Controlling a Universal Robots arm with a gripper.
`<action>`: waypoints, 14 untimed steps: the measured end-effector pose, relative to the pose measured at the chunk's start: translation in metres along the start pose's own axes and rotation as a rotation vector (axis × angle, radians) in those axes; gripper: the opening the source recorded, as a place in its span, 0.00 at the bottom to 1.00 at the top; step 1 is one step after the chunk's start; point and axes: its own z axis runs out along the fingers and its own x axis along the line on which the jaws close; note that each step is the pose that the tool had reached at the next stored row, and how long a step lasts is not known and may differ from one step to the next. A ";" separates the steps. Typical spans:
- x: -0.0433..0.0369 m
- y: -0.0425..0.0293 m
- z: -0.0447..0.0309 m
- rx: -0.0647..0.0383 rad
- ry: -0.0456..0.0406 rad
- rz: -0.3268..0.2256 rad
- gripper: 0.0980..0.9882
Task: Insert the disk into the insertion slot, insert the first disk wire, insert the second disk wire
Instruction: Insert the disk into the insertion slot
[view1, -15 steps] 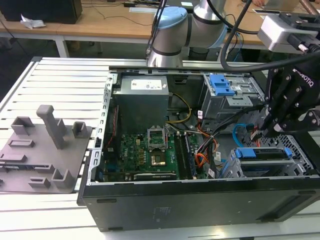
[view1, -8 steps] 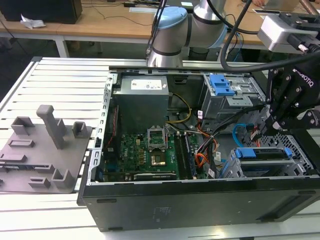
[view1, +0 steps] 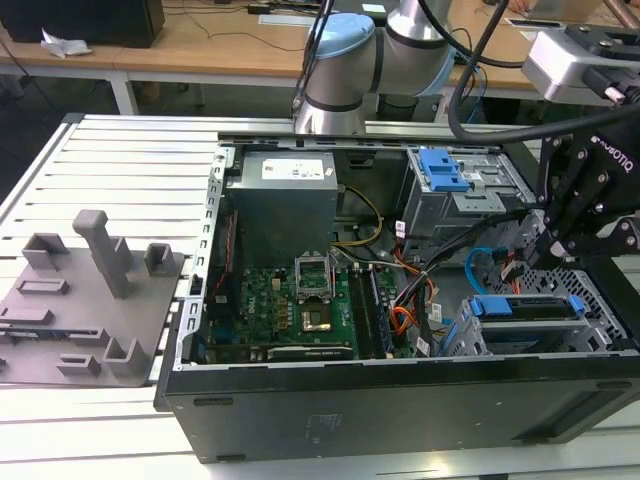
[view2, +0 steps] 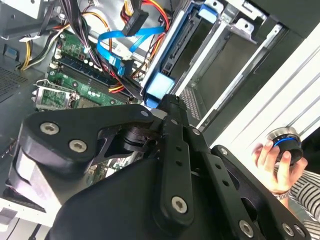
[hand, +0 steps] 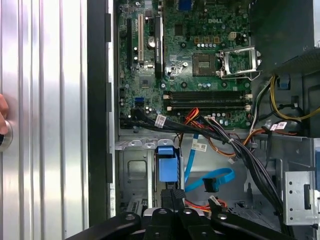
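Note:
The disk, in its bright blue carrier, lies in the insertion slot, the grey perforated cage at the case's front corner on the exterior view's right. My black gripper hangs just above that cage. In both wrist views its fingers are pressed together right at the carrier's blue end tab, with nothing visible between them. A loose blue disk wire curls beside the cage, and its black connector hangs free among the other cables.
The open case holds the green motherboard, the grey power supply and a taller cage with a blue latch. Bundled black, orange and yellow cables run close by. A person's hand grips a knob outside the case. A grey fixture lies on the slatted table.

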 end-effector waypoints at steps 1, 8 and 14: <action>-0.0005 -0.0015 0.0000 0.000 0.0001 0.000 0.01; -0.0024 -0.0099 0.0026 0.000 0.0003 0.000 0.01; -0.0024 -0.0129 0.0142 0.000 0.0002 0.000 0.01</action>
